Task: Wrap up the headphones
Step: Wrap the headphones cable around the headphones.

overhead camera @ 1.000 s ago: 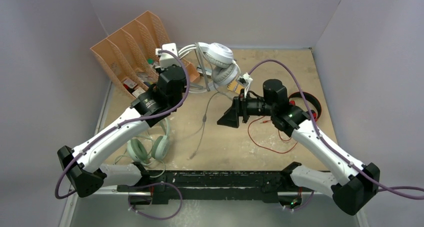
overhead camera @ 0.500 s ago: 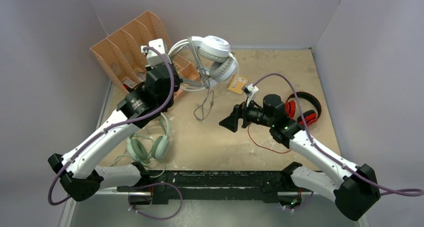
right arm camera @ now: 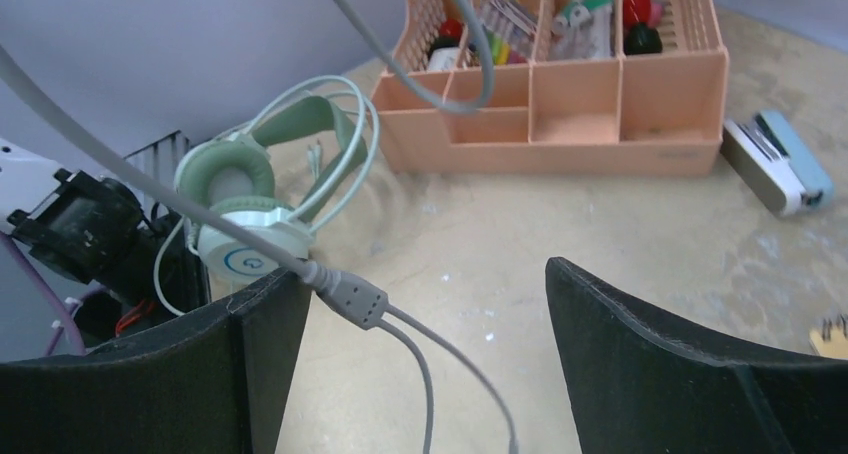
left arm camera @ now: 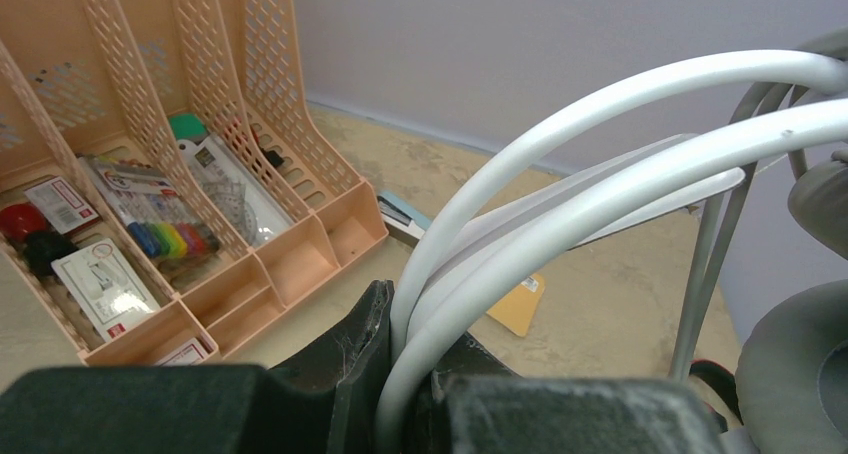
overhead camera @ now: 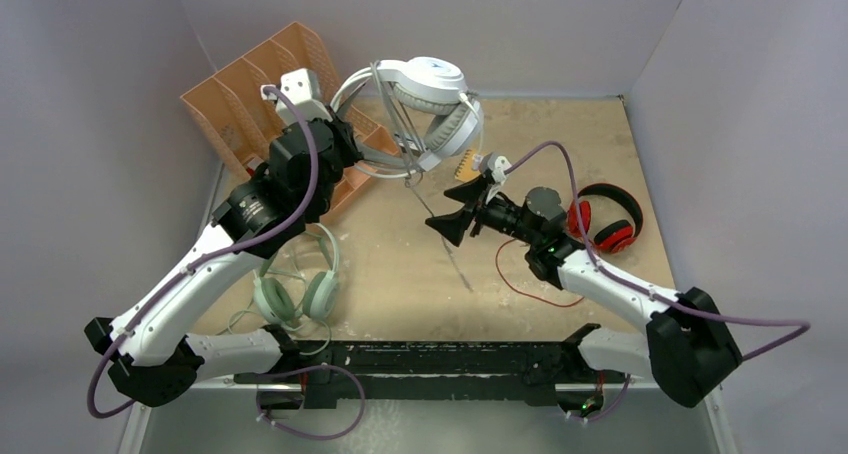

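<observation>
White headset (overhead camera: 435,99), raised above the tabletop (overhead camera: 560,134) at the far side. Its white headband (left arm camera: 560,174) is pinched in the closed left claw (left arm camera: 415,374), and the ear cups hang just to the right of that claw. The grey cord (overhead camera: 445,239) drops from the cups and runs down to the tabletop, passing the right claw (right arm camera: 425,354). That claw stands wide, gripping nothing. In the right wrist view the cord's inline block (right arm camera: 350,296) lies in the gap, just beside one finger; whether it touches cannot be told. The mint-green headset (overhead camera: 295,294) lies on the tabletop below the left arm, well apart from both claws. The red and black headset (overhead camera: 605,219) lies behind the right claw, beside that arm, with its red cord (overhead camera: 530,284) looped loose under the forearm. The orange desk organiser (overhead camera: 250,84) stands beside and behind the left claw, its compartments holding small stationery.
</observation>
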Controlling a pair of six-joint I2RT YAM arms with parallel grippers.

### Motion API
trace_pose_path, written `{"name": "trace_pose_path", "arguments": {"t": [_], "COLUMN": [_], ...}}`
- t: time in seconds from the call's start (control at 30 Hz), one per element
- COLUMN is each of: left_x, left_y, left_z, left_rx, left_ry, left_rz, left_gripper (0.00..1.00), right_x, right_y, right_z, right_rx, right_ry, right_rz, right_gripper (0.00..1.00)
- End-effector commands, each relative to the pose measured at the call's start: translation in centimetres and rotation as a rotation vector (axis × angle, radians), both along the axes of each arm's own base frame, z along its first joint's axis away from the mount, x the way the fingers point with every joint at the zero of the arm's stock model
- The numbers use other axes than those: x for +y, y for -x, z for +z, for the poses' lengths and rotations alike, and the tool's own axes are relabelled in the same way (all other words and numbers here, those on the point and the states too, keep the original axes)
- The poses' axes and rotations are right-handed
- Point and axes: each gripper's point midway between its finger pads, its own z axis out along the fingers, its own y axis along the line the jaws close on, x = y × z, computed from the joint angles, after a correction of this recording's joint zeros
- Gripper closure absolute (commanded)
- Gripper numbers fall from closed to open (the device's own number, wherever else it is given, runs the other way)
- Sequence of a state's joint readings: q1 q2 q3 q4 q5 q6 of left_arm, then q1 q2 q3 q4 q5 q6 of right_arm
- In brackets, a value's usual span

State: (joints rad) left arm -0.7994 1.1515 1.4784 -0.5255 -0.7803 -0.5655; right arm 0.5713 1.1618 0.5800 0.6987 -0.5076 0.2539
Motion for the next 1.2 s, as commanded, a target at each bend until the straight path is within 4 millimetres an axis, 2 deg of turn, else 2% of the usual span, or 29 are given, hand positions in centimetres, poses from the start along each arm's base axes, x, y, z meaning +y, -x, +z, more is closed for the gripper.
{"name": "trace_pose_path", "arguments": {"t": [0.0, 0.1, 0.3, 0.4, 0.57, 0.67, 0.8, 0.93, 1.07, 1.17], "left_x": [0.1, -0.1, -0.1, 0.0, 0.4, 0.8, 1.1, 1.1, 1.0, 0.9], "left_y": [1.3, 1.4, 1.5, 1.6, 1.6, 1.6, 1.9, 2.1, 2.2, 2.3], "left_z": [6.5, 6.8, 7.2, 7.4, 7.4, 7.7, 7.9, 8.0, 8.0, 8.3], "left_rx": [-0.144, -0.149, -0.148, -0.150, -0.149, -0.148, -0.155, -0.158, -0.159, -0.163], "left_ry": [0.244, 0.258, 0.258, 0.255, 0.239, 0.226, 0.229, 0.229, 0.228, 0.235], "left_rz": [-0.043, -0.055, -0.056, -0.055, -0.043, -0.030, -0.028, -0.035, -0.047, -0.057], "left_gripper": [1.00, 1.00, 1.00, 1.00, 1.00, 1.00, 1.00, 1.00, 1.00, 1.00], "right_x": [1.6, 2.6, 5.4, 6.5, 8.3, 7.3, 4.5, 2.0, 0.8, 2.0], "right_y": [0.5, 0.2, -0.8, -1.0, -0.4, 0.1, -1.0, -0.2, 2.1, 3.6], "right_z": [4.8, 5.4, 5.0, 4.8, 4.5, 3.8, 1.9, 0.4, 1.6, 2.4], "right_rx": [-0.170, -0.185, -0.183, -0.179, -0.169, -0.140, -0.083, -0.043, -0.099, -0.106], "right_ry": [-0.154, -0.195, -0.218, -0.247, -0.284, -0.282, -0.176, -0.087, -0.107, -0.136], "right_rz": [0.073, 0.099, 0.135, 0.136, 0.185, 0.151, 0.001, -0.046, 0.005, 0.100], "right_gripper": [0.14, 0.18, 0.23, 0.21, 0.16, 0.16, 0.15, 0.14, 0.11, 0.11]}}
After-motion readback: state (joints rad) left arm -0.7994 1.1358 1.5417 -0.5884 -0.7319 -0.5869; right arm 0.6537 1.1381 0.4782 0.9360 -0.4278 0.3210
